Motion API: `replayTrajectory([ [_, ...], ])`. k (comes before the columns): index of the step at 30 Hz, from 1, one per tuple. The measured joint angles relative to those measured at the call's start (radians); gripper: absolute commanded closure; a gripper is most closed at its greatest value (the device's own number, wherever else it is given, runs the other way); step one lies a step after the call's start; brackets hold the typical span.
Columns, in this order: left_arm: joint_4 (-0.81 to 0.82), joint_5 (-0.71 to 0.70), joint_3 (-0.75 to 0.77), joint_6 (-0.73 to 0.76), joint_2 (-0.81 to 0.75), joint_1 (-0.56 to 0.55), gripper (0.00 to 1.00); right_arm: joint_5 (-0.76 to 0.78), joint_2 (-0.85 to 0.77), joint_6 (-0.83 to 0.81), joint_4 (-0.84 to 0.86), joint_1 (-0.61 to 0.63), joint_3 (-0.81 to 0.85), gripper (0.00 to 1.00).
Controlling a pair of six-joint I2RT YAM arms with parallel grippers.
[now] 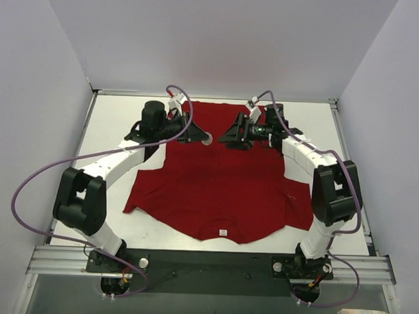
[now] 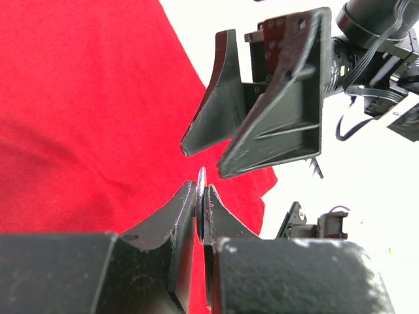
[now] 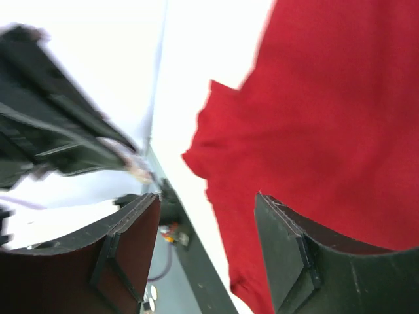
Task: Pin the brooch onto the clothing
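Left pincer (image 2: 200, 196): narrow, with the fingers clamped on the brooch (image 2: 201, 180). The brooch is a thin silvery disc held edge-on, its upper rim clear of the fingertips.
Right pincer (image 3: 206, 199): wide, with nothing between the fingers. The tips face the left pincer, just beside the brooch and apart from it.
Left wrist view only: shows the grip on the brooch and the small gap between the brooch and the right fingertips.
Top view only: shows the whole T-shirt (image 1: 222, 185) flat on the bench (image 1: 114, 119). The collar and white label (image 1: 223, 232) lie toward the arm bases and the hem toward the far wall. Both pincers meet over the hem half, near the shirt's midline.
Right wrist view only: shows a sleeve and the shirt's side edge with bare bench beside them. The left arm is blurred.
Height over fabric: both pincers are well above it.
Edges: the hem lies near the far bench edge and the collar near the front rail (image 1: 206, 264).
Open room: bare bench strips run left and right of the shirt.
Surroundings: pale side walls (image 1: 53, 89) stand close on both sides. Purple cables (image 1: 29, 185) loop off each arm.
Obstruction: the pincers stand tip to tip, each in the other's line.
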Motion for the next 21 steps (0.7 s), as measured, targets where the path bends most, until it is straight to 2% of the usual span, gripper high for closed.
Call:
replayTrajectory([
  [4, -0.029, 0.023, 0.002, 0.017, -0.08, 0.0, 1.0, -0.053, -0.078, 0.109, 0.158, 0.004, -0.02, 0.43],
  [9, -0.062, 0.047, 0.002, 0.024, -0.127, 0.0, 1.0, -0.097, -0.095, 0.239, 0.332, 0.016, -0.021, 0.51],
  [21, -0.067, 0.067, 0.002, -0.007, -0.168, -0.004, 1.0, -0.127, -0.095, 0.293, 0.373, 0.085, -0.021, 0.68],
])
